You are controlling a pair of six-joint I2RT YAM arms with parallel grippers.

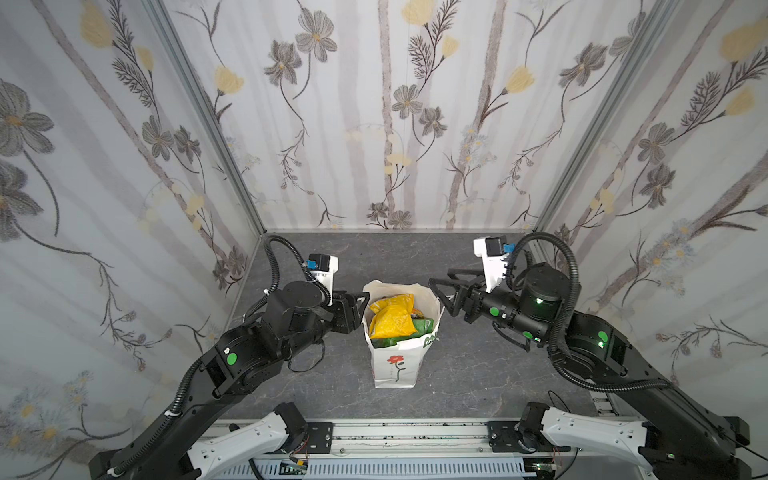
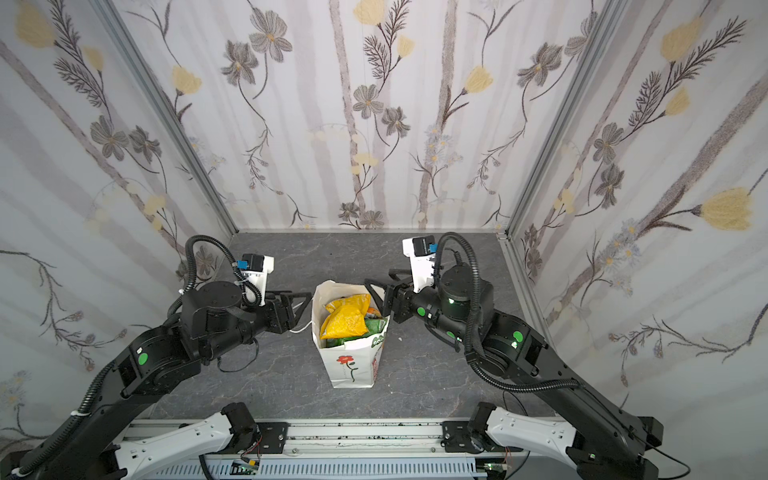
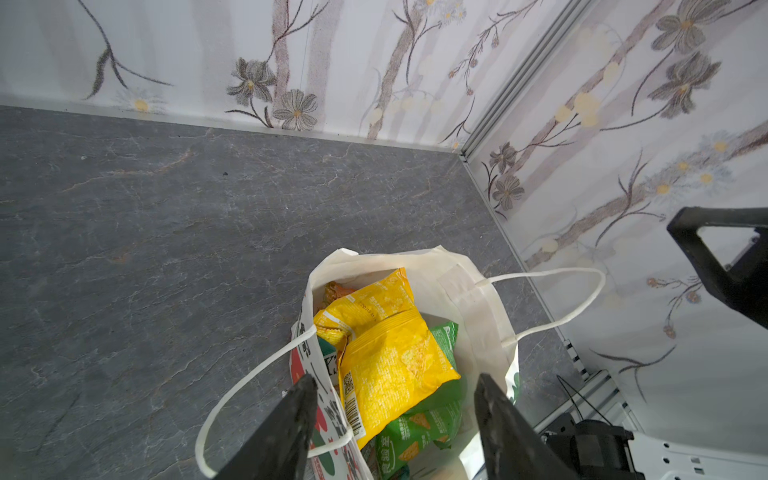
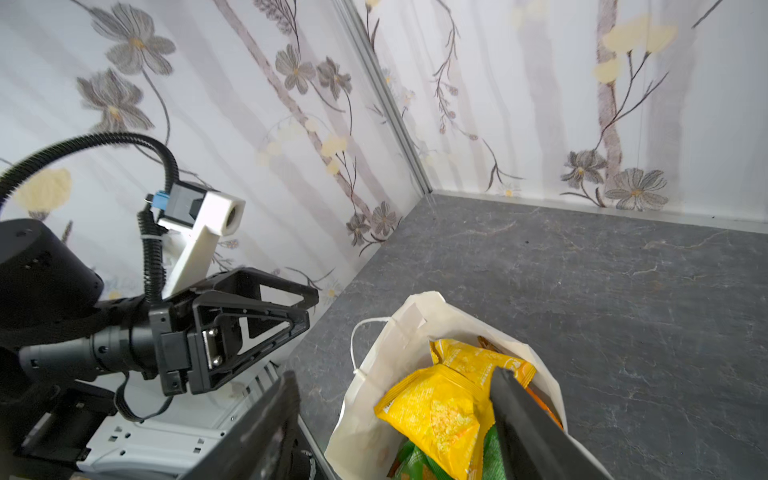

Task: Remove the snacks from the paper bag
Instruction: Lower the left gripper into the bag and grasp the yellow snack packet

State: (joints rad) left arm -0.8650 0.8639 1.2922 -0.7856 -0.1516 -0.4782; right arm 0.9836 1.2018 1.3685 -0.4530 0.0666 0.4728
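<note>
The white paper bag [image 1: 395, 368] [image 2: 353, 368] stands upright mid-table, red flower facing front, its mouth open. Snacks fill it: a yellow packet [image 1: 392, 318] [image 2: 345, 318] [image 3: 390, 357] [image 4: 440, 415] lies on top, a green packet [image 3: 419, 432] [image 4: 409, 457] sits under it, and an orange one [image 3: 334, 291] peeks out at the far edge. My left gripper [image 1: 361, 303] [image 2: 305, 301] [image 3: 395, 380] is open at the bag's left rim, holding nothing. My right gripper [image 1: 439, 278] [image 2: 378, 277] [image 4: 395, 374] is open at the right rim, also empty.
The bag's white cord handles [image 3: 249, 374] [image 3: 582, 299] hang loose outside its walls. The grey stone-look tabletop [image 1: 478, 374] is enclosed by floral walls [image 1: 395, 124] at the back and both sides. A metal rail [image 1: 407, 432] runs along the front.
</note>
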